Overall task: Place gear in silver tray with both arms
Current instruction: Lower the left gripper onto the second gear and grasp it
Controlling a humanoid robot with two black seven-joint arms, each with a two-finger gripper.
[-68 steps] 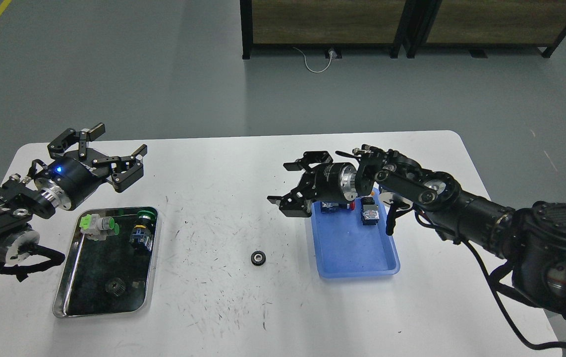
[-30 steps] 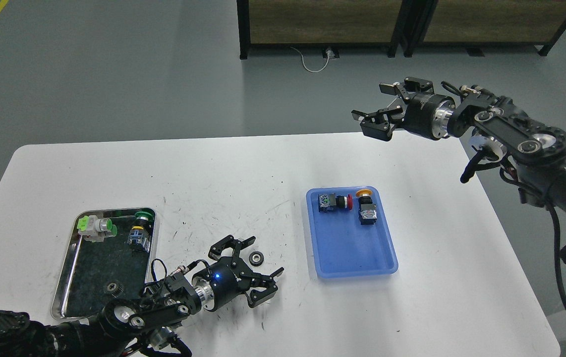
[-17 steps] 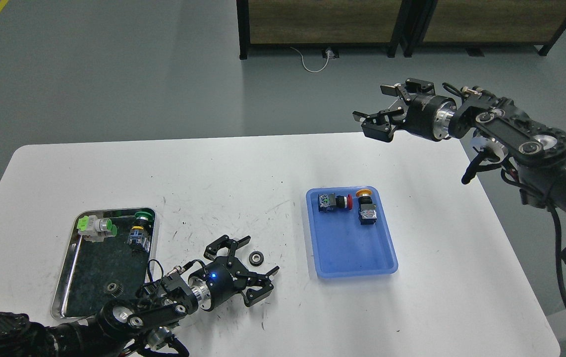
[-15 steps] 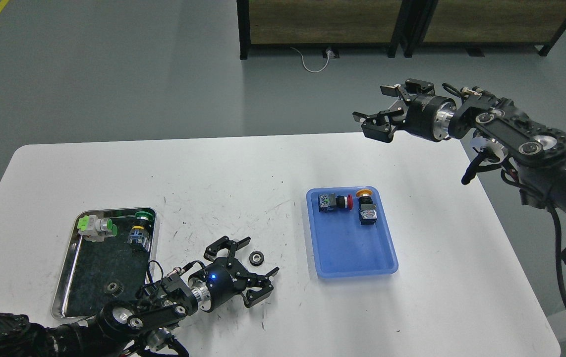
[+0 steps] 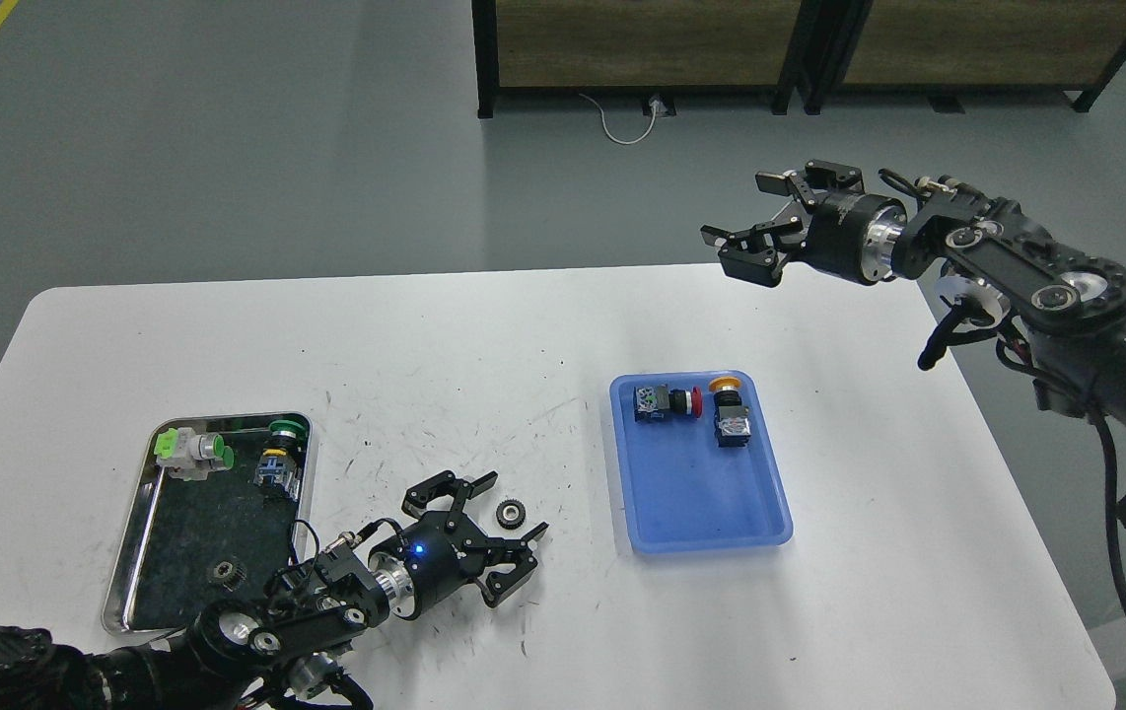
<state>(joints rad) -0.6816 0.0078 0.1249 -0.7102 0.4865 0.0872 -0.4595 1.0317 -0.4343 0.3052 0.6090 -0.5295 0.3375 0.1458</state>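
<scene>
A small black gear (image 5: 511, 513) lies flat on the white table between the two trays. My left gripper (image 5: 509, 508) is open, low over the table, with its fingers on either side of the gear and not closed on it. The silver tray (image 5: 134, 577) lies at the front left and holds another small gear (image 5: 228, 570), a green-and-white switch (image 5: 190, 451) and a green-capped button (image 5: 282, 454). My right gripper (image 5: 742, 219) is open and empty, raised beyond the table's far right edge.
A blue plastic tray (image 5: 701, 508) right of centre holds a red-capped button (image 5: 664, 402) and a yellow-capped button (image 5: 729, 416). Dark wooden cabinets (image 5: 800, 44) stand on the floor beyond the table. The table surface is scratched.
My left arm swung from above the silver tray down to the gear, then drew back slightly. My right arm lifted away from the blue tray to the far right and has held still.
</scene>
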